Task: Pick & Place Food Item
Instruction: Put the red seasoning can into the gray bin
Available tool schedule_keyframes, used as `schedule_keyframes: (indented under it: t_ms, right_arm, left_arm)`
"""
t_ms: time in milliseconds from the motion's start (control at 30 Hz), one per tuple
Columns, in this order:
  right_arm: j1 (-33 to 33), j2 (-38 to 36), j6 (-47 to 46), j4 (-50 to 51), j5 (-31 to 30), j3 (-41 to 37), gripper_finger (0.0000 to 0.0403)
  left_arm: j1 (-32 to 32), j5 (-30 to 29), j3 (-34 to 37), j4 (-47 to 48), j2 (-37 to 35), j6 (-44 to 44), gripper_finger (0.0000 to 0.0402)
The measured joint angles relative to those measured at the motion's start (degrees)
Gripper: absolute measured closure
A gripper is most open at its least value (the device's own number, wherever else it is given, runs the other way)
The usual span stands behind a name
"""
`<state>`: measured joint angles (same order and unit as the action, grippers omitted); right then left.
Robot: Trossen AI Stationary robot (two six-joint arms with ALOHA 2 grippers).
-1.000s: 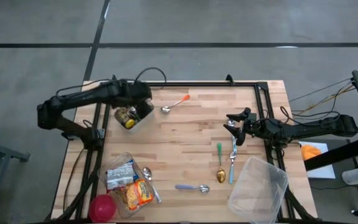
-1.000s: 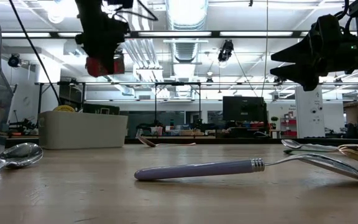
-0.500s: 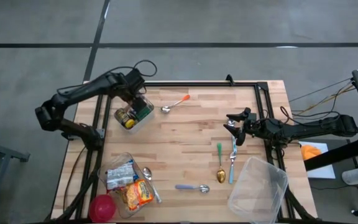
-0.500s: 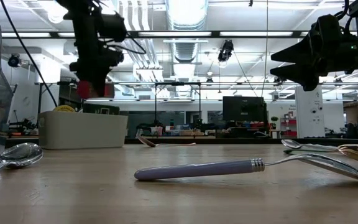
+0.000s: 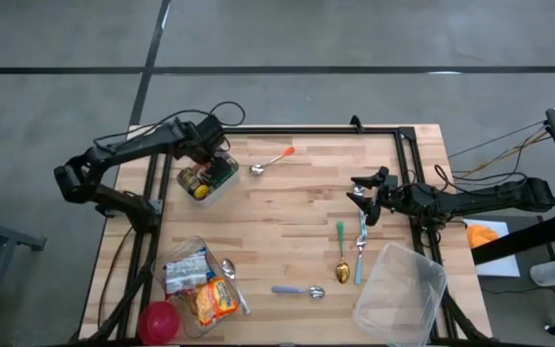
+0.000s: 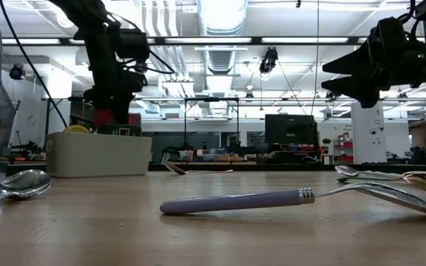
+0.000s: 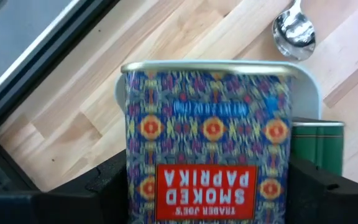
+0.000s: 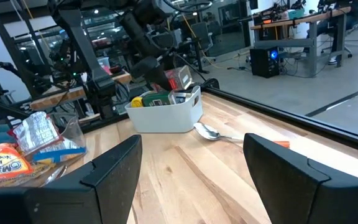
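Observation:
My left gripper [image 5: 210,154] is shut on a paprika tin [image 7: 207,143], blue-patterned with a red label. It hangs over a white bin [image 5: 205,181] at the table's far left. In the low view the tin [image 6: 103,117] has its lower end just above the bin's rim [image 6: 98,135]. A green tin [image 7: 316,140] and a yellow item [image 5: 199,191] lie in the bin. My right gripper [image 5: 362,193] hangs open at the table's right, level, with nothing between its fingers [image 8: 114,168]. My left gripper pinches the paprika tin between its two fingers [image 7: 107,186], one on each narrow side [image 7: 132,186]. The fingers come steeply from above, pointing down. The tin hangs tilted below them, over the white bin; whether it touches the bin I cannot tell.
An orange-handled spoon [image 5: 271,161] lies right of the bin. A green-handled spoon [image 5: 340,253], a blue fork [image 5: 360,249] and a purple spoon [image 5: 299,290] lie near the right. A clear container [image 5: 400,294] stands near right; a clear container of food packets [image 5: 198,286] and a red thing [image 5: 159,321] sit near left.
My left gripper has sunk toward the white bin with the paprika tin and drifted a little toward the table's left, its wrist turning. The tin has come from well above the bin down to its rim. The grip stays the same.

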<state>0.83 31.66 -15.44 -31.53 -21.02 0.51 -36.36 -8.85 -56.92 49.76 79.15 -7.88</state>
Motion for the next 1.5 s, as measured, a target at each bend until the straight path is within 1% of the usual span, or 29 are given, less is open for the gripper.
schedule_keyframes:
  t_ms: [667,767,1067,1500]
  right_arm:
    - [0.0,0.0,0.0,0.0,0.0,0.0,0.0126]
    - [0.0,0.0,0.0,0.0,0.0,0.0,0.0126]
    - [0.0,0.0,0.0,0.0,0.0,0.0,0.0126]
    - [0.0,0.0,0.0,0.0,0.0,0.0,0.0126]
  left_arm:
    - [0.0,2.0,0.2,0.4,0.1,-1.2,0.0115]
    - [0.0,2.0,0.3,0.5,0.1,-1.4,0.0105]
    - [0.0,2.5,0.3,0.6,0.1,-1.7,0.0053]
    - [0.0,3.0,0.3,0.5,0.1,-1.7,0.0048]
